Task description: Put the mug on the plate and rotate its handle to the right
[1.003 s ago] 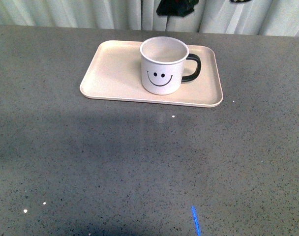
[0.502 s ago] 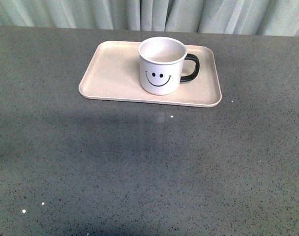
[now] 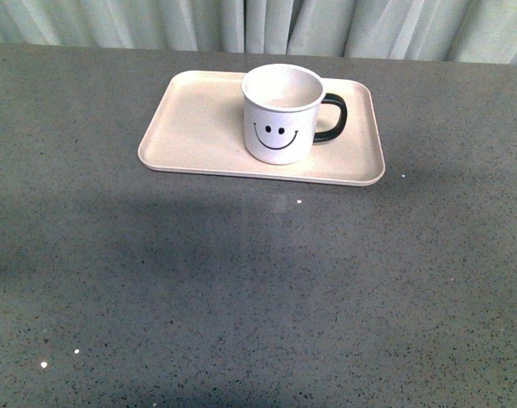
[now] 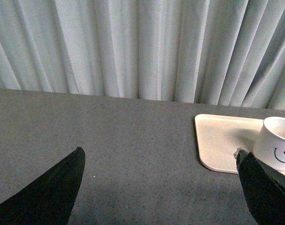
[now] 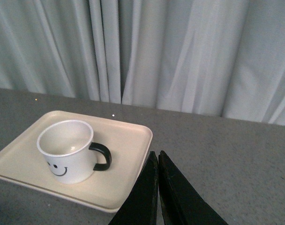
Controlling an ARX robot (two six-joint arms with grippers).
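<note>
On the plate (image 3: pixel 199 127), upright mug (image 3: pixel 280 115).

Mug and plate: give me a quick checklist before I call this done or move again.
1. Mug on plate: ok.
2. Mug upright: ok.
3. Handle points to the robot's right: ok.
4. Left gripper open, apart from the mug: ok.
5. Right gripper shut, empty, apart from the mug: ok.
6. Arms out of the front view: ok.

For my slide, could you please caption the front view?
Smiley mug upright on pink tray, handle pointing right.
</note>
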